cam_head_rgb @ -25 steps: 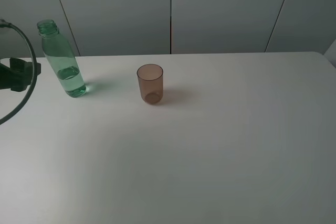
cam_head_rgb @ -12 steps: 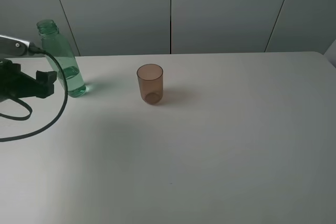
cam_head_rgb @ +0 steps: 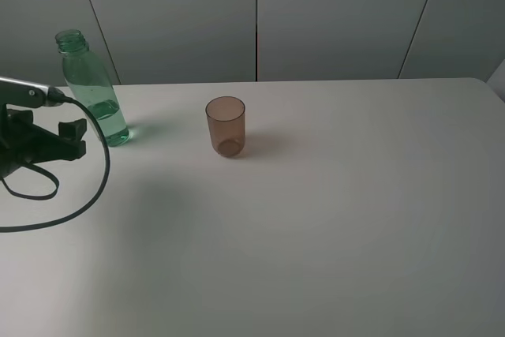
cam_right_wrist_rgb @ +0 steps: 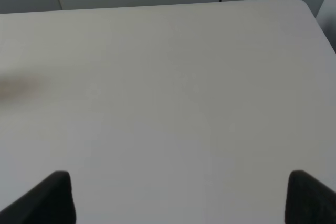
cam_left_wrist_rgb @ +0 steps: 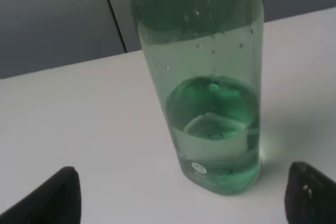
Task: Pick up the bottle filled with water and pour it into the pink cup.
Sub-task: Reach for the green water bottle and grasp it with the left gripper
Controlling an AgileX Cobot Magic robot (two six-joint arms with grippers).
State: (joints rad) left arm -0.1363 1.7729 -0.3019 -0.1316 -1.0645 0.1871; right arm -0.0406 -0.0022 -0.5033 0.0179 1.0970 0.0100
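over the last second the left pincer (cam_head_rgb: pixel 77 138) has come in from the left edge of the high view toward the bottle (cam_head_rgb: pixel 93 92), and in the last half second it dropped a little lower in the frame. it now sits at the lower left of the bottle's body. the bottle and the cup (cam_head_rgb: pixel 226 125) have not moved. the bottle stands upright at the upper left of the counter (cam_head_rgb: pixel 316 219), uncapped, with water in roughly its lower third. the cup stands upright toward the centre, well apart from it. the left pincer is spread wide and grips nothing. in the left wrist view its dark fingertips (cam_left_wrist_rgb: pixel 58 198) show in the lower corners with the bottle's base framed between them, not touching. this looks like the end of the approach, lined up but not yet reaching around the bottle. the likely next need is to push forward and close on the body. the right pincer (cam_right_wrist_rgb: pixel 181 198) is also spread, empty, over bare counter.
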